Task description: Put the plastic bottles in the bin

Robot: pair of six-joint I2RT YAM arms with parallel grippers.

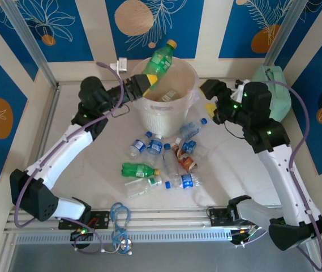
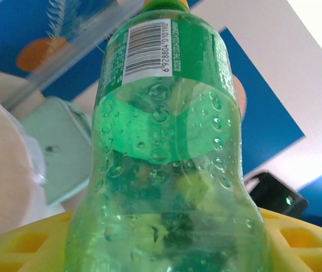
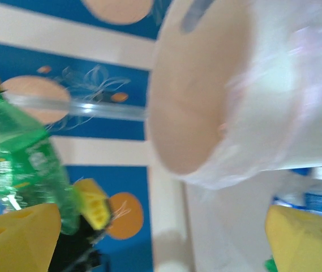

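While my left gripper (image 1: 140, 85) clamps a green bottle (image 1: 159, 60) tilted over the bin (image 1: 149, 122), my right gripper (image 1: 211, 107) stands wide and empty beside it. About ten plastic bottles (image 1: 187, 181) lie on the table (image 1: 223, 170), so I judge most of the work is left.

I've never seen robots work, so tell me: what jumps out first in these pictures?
A green bottle with a yellow cap, tilted over the rim of the whitish bin at the back, gripped by the left end effector. In front of the bin lies a scatter of small bottles, and the right end effector stands open beside the bin.
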